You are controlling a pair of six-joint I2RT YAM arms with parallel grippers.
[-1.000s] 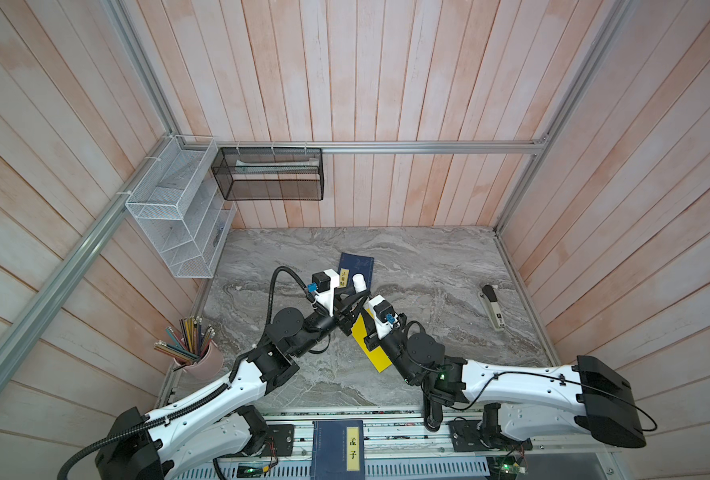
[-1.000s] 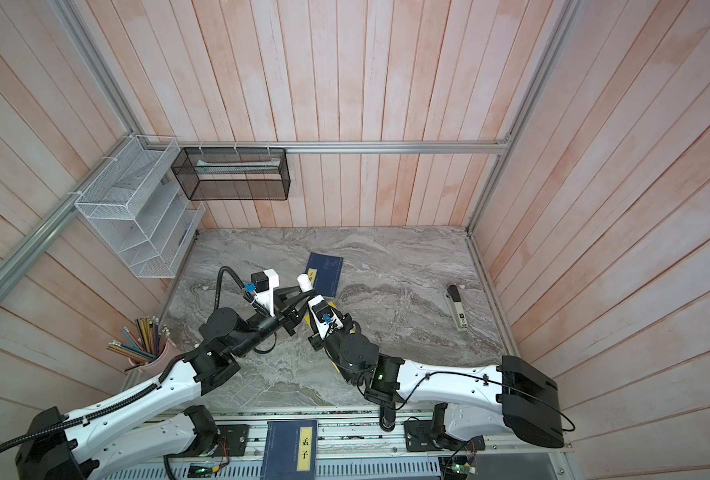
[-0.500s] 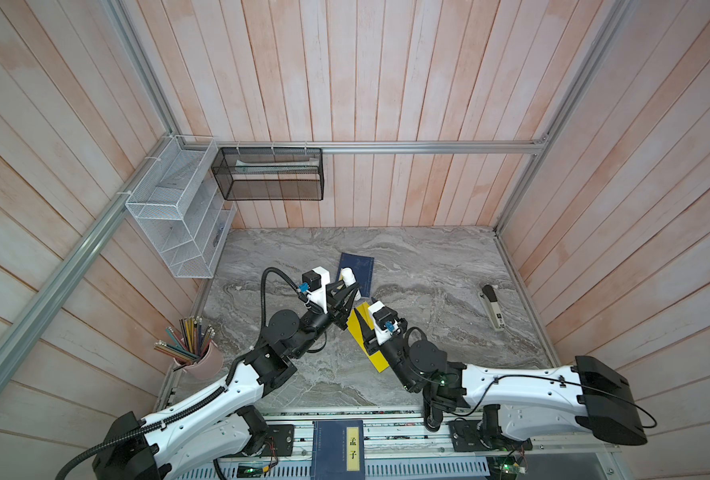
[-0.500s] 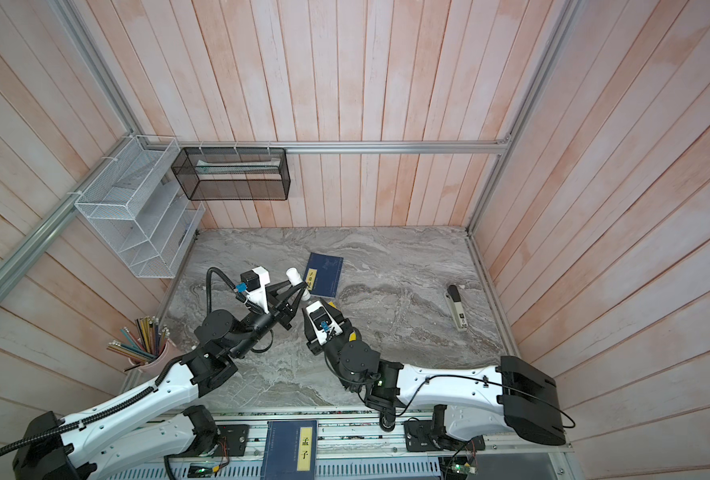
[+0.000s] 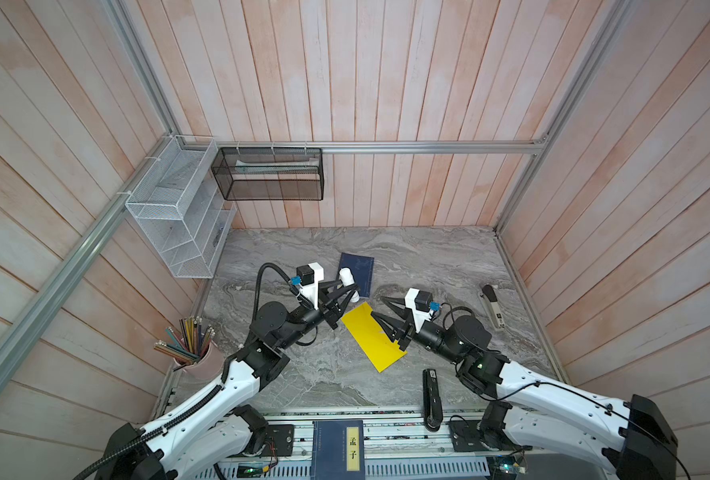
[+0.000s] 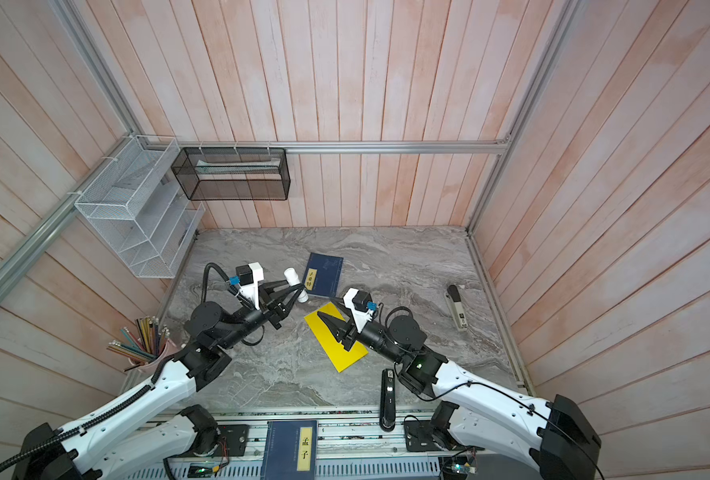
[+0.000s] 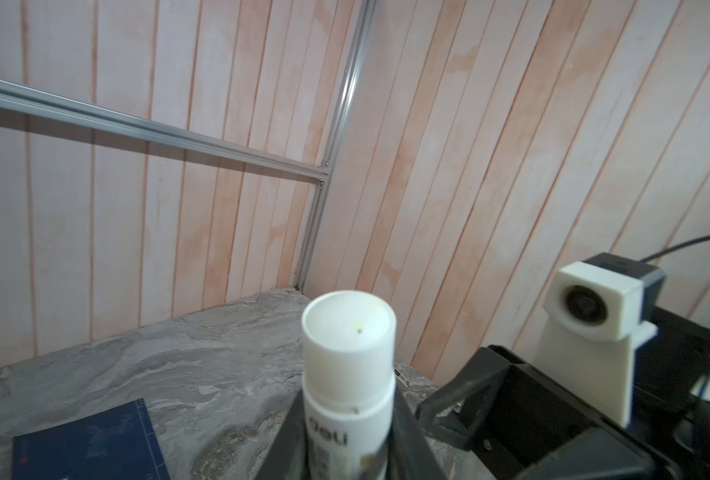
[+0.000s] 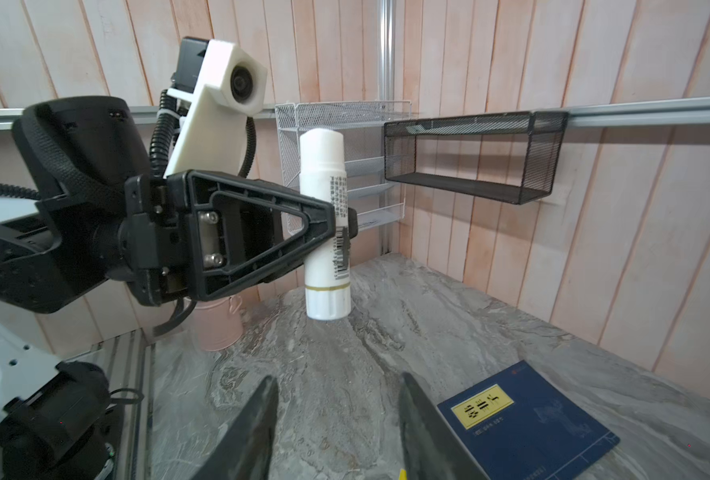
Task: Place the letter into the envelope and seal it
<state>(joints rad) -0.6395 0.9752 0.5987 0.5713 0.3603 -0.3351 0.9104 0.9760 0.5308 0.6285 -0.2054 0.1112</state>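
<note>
The left hand clamps a smooth white glue stick; the right hand, jaws parted and seemingly empty, hovers over the flat yellow envelope, a dark blue book beyond.

Envelope, book on marble tabletop

left gripper clamped, raised; right gripper jaws apart.

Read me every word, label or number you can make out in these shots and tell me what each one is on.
"孟子": yellow label of the dark blue book at the front rail.
"deli", first letter cut off: white glue stick.
Glue stick's small print and barcode: too small to read.
Yellow label on the blue book on the table: characters too blurred to read.
Black device's label: unreadable.
</note>
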